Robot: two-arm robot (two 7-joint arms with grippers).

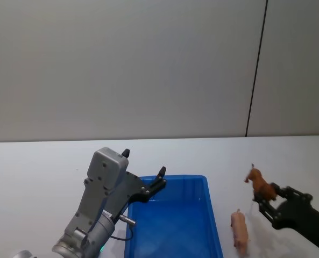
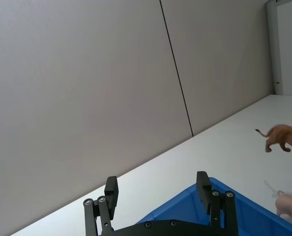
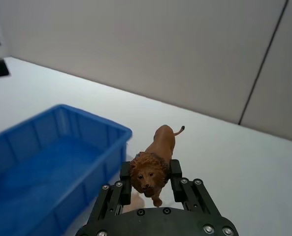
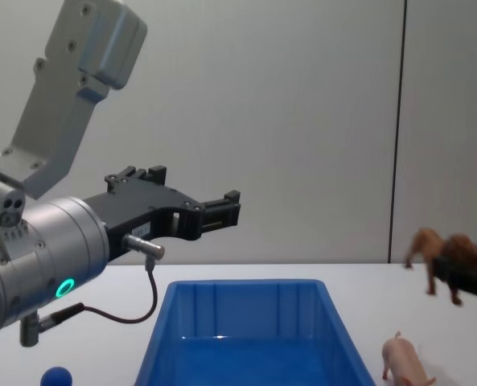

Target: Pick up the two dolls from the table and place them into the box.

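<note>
A reddish-brown lion doll (image 3: 163, 142) hangs clear of the table (image 1: 41, 172), with my right gripper (image 3: 150, 169) shut on its head and shoulders. In the head view the lion (image 1: 257, 183) and the right gripper (image 1: 267, 198) are to the right of the blue box (image 1: 175, 177). The pale pink pig doll (image 1: 239, 230) rests on the table between the box and that gripper. My left gripper (image 1: 144, 163) is open and holds nothing, raised above the box's far left corner. From the chest, the lion (image 4: 431, 245) is higher than the pig (image 4: 403, 359).
A small blue ball (image 4: 57, 376) lies on the table left of the box (image 4: 246, 285). A grey wall with a dark vertical seam stands behind the table. Bare tabletop stretches behind and to the right of the box.
</note>
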